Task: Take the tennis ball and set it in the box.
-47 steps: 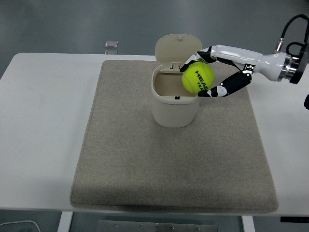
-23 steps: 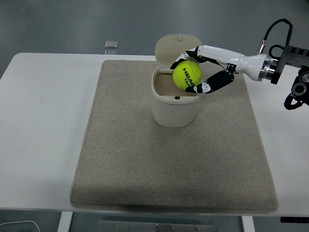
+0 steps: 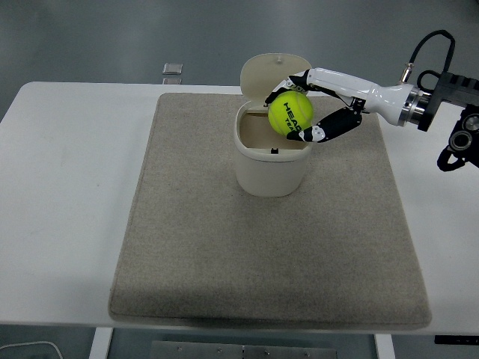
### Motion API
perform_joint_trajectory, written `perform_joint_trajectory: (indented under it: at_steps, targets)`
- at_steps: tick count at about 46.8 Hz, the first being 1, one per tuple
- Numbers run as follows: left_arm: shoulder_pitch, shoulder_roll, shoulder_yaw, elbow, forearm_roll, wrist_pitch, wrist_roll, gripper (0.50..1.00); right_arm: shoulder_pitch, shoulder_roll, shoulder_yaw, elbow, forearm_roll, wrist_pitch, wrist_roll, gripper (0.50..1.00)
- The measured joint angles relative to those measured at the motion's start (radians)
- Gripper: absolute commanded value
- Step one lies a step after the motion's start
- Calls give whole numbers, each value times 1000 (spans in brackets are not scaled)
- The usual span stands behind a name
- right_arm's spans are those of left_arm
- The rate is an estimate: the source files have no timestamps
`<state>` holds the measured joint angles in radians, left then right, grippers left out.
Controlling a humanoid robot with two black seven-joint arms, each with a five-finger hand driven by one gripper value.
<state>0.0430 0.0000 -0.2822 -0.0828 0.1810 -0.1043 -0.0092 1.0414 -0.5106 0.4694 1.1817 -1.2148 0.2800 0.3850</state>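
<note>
Tennis ball (image 3: pixel 291 114) in right hand (image 3: pixel 318 105) above open box (image 3: pixel 271 153).

You are looking at a robotics lab or test bench: a plain white table (image 3: pixel 67 187) carries a grey felt mat (image 3: pixel 269 247) as a staged work surface, above a bare grey floor (image 3: pixel 112 37), with exposed cabling (image 3: pixel 426 46) on the arm.

The right arm (image 3: pixel 374 93) reaches in from the right edge, stretched leftward, its wrist near the edge. The right hand (image 3: pixel 318 105) has its fingers (image 3: pixel 329 127) curled above and below around a tennis ball (image 3: pixel 291 114).
</note>
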Motion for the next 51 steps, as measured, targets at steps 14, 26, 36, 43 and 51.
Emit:
perform_joint_trajectory:
  at_steps: [14, 26, 36, 43, 51]
  targets:
    - [0, 0, 0, 0, 0, 0, 0, 992, -10, 10, 1, 6, 21, 5, 1, 858]
    - [0, 0, 0, 0, 0, 0, 0, 992, -20, 10, -2, 6, 21, 4, 1, 858]
    - [0, 0, 0, 0, 0, 0, 0, 992, -20, -4, 4, 9, 42, 37, 3, 860]
    - [0, 0, 0, 0, 0, 0, 0, 992, -20, -22, 8, 10, 145, 114, 3, 860]
    - [0, 0, 0, 0, 0, 0, 0, 992, -22, -64, 8, 9, 237, 142, 1, 913]
